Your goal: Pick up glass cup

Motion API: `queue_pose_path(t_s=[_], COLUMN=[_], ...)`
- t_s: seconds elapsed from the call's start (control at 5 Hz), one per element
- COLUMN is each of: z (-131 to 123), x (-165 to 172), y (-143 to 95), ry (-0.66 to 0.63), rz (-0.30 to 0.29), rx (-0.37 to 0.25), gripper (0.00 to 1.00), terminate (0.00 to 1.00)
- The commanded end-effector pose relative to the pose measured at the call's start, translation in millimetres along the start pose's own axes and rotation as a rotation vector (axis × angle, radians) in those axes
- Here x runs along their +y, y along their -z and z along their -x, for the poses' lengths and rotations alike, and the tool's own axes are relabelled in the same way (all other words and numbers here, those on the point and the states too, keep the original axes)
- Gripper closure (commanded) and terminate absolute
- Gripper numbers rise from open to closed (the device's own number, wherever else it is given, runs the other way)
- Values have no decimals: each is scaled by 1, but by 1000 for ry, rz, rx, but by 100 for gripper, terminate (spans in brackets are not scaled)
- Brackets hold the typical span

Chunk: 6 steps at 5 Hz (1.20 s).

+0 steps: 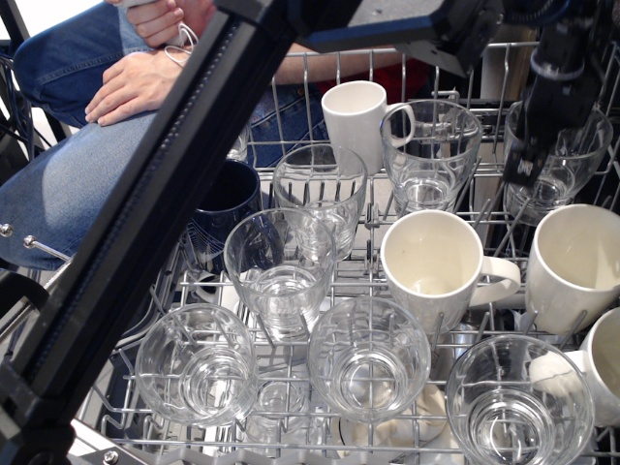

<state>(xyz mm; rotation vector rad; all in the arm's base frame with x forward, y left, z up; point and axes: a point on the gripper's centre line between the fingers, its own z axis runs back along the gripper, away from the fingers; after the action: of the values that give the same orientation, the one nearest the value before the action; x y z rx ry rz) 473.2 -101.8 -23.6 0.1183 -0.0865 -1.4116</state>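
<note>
Clear, colourless and handleless, the glass cup (560,155) is standing upright at the far right of the wire rack (291,60), mouth up, rounded walls tapering to a thick base, long axis vertical. The gripper (528,167) is reaching into its left rim; whether the jaws are parted or closed cannot be told. Six clear glasses are showing fully, another partly hidden behind the black arm (145,242) at left. Four white mugs and one navy mug (225,215) are sharing the rack.
</note>
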Motion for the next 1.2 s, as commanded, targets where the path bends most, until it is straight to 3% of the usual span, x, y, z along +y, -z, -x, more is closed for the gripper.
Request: queue_pose_path(t_s=[0.0, 0.4, 0.6, 1.0], z=[-4, -6, -7, -13], x=[0, -7, -9, 5], y=[-28, -33, -43, -64], ry=[-66, -78, -93, -175], rz=[-82, -82, -72, -70], rx=[-85, -81, -110, -244], gripper=[100, 100, 100, 100], terminate=[0, 0, 0, 0])
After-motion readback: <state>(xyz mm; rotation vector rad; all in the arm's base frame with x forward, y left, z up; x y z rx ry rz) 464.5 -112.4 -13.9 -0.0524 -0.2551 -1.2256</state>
